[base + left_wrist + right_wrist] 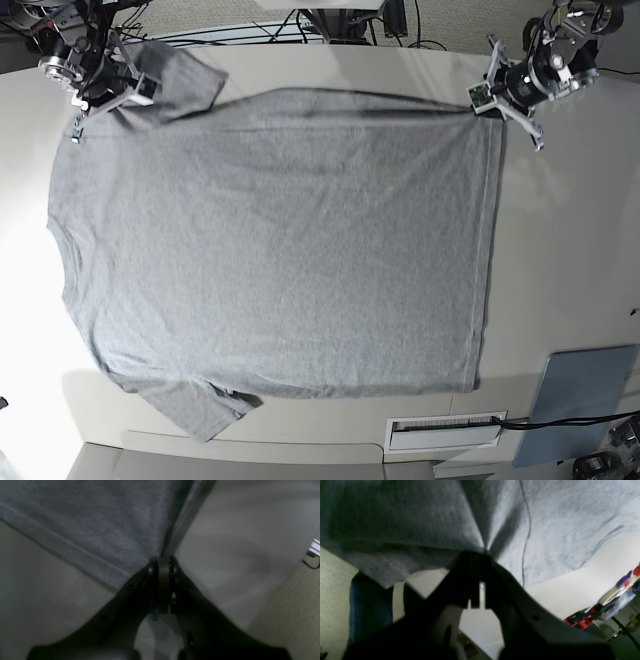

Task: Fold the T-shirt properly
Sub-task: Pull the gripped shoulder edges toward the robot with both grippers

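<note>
T-shirt (280,250) spread out, far edge held up off table (570,250), long axis left-right | left gripper (484,100) clamped on hem corner, far-right | right gripper (110,85) clamped at shoulder/sleeve, far-left | cloth spreads toward near edge from both.

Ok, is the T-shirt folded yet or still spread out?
Spread out. In the base view the T-shirt is spread out with its far edge lifted off the table, both sleeves out, no fold made, with each gripper shut on a far corner.

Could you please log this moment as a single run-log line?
T-shirt: spread out, far edge lifted off table, plain side up | left hand: shut on hem corner | right hand: shut at shoulder | fold: not started
</note>
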Tool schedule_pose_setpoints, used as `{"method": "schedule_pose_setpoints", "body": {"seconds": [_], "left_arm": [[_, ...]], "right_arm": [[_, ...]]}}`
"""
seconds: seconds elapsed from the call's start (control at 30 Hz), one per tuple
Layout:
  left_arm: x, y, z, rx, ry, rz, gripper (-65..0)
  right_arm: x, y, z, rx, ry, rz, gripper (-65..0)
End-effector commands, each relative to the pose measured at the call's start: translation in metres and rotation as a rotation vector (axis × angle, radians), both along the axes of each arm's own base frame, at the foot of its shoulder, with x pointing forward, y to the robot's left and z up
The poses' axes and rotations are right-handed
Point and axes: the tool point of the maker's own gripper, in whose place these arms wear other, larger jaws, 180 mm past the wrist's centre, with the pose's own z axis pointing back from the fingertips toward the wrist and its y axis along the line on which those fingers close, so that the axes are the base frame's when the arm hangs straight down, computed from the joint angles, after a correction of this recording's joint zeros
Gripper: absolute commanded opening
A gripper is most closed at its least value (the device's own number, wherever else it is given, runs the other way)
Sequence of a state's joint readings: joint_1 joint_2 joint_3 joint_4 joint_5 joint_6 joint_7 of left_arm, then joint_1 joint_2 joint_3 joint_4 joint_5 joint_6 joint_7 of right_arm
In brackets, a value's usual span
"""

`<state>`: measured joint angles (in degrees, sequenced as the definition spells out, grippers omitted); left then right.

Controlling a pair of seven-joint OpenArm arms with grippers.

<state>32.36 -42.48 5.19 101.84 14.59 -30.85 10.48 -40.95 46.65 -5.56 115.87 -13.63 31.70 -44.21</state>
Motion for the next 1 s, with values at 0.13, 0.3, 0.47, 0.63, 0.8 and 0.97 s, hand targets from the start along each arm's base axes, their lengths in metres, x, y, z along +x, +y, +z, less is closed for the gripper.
{"method": "schedule_pose_setpoints", "body": {"seconds": [0.13, 0.3, 0.47, 0.63, 0.8, 0.97], "left_arm": [[-0.051, 0.02, -0.016, 0.1, 0.167, -0.015, -65.0], [-0.071, 0.018, -0.016, 0.115, 0.206, -0.025, -65.0], [-0.084, 0.017, -0.013, 0.129, 0.227, -0.04, -65.0], [-0.089, 0.017, -0.012, 0.136, 0.238, -0.043, -65.0], [-0.09, 0.02, -0.013, 0.156, 0.245, -0.039, -65.0], [-0.089, 0.02, -0.013, 0.155, 0.245, -0.039, -65.0]], "right_arm": [[-0.012, -0.004, 0.014, -0.041, 0.006, 0.011, -65.0], [-0.032, -0.005, 0.02, -0.052, 0.041, 0.011, -65.0], [-0.051, -0.008, 0.017, -0.064, 0.082, -0.006, -65.0], [-0.061, -0.008, 0.016, -0.066, 0.104, -0.011, -65.0], [-0.067, -0.011, 0.015, -0.083, 0.121, -0.02, -65.0], [-0.077, -0.011, 0.013, -0.083, 0.148, -0.019, -65.0]]}}
